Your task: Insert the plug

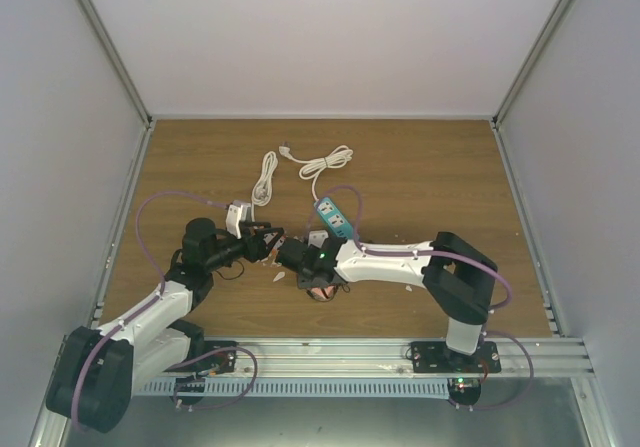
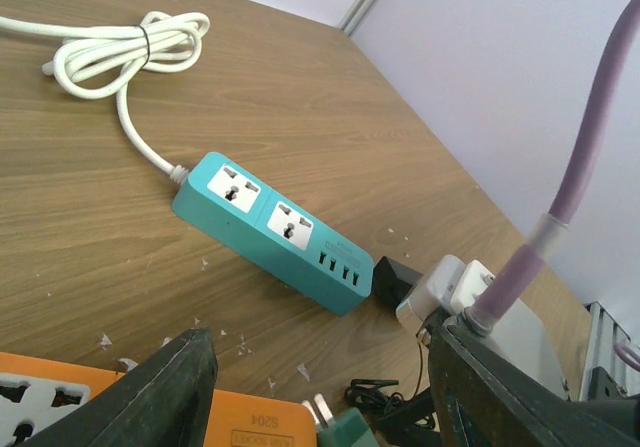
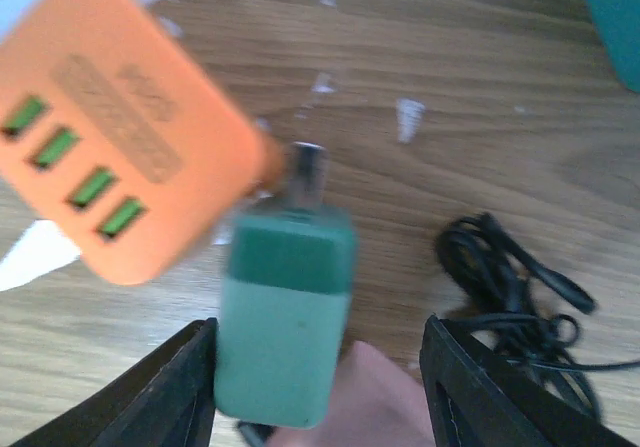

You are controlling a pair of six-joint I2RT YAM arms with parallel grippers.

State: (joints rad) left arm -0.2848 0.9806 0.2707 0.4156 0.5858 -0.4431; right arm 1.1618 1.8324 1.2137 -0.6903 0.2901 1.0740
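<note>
The plug [image 2: 396, 278], small, green and boxy, is near the USB end of the teal power strip [image 2: 270, 223], between my right gripper's fingers. My left gripper [image 2: 322, 345] hovers short of it, jaws wide apart, its left finger [image 2: 170, 392] over an orange socket block [image 2: 265, 419]. In the right wrist view my right gripper [image 3: 320, 329] straddles the green plug [image 3: 285, 317] that rests against its left finger [image 3: 175, 387], with a gap to the other finger. The green plug's metal prongs [image 3: 308, 165] touch the orange socket block [image 3: 110, 137].
A pink block [image 3: 370, 397] sits under the green plug. A coiled black cable [image 3: 510, 277] lies right of it. A bundled white cord [image 2: 130, 47] runs from the teal strip. White flecks dot the wood. The two arms meet mid-table [image 1: 275, 250].
</note>
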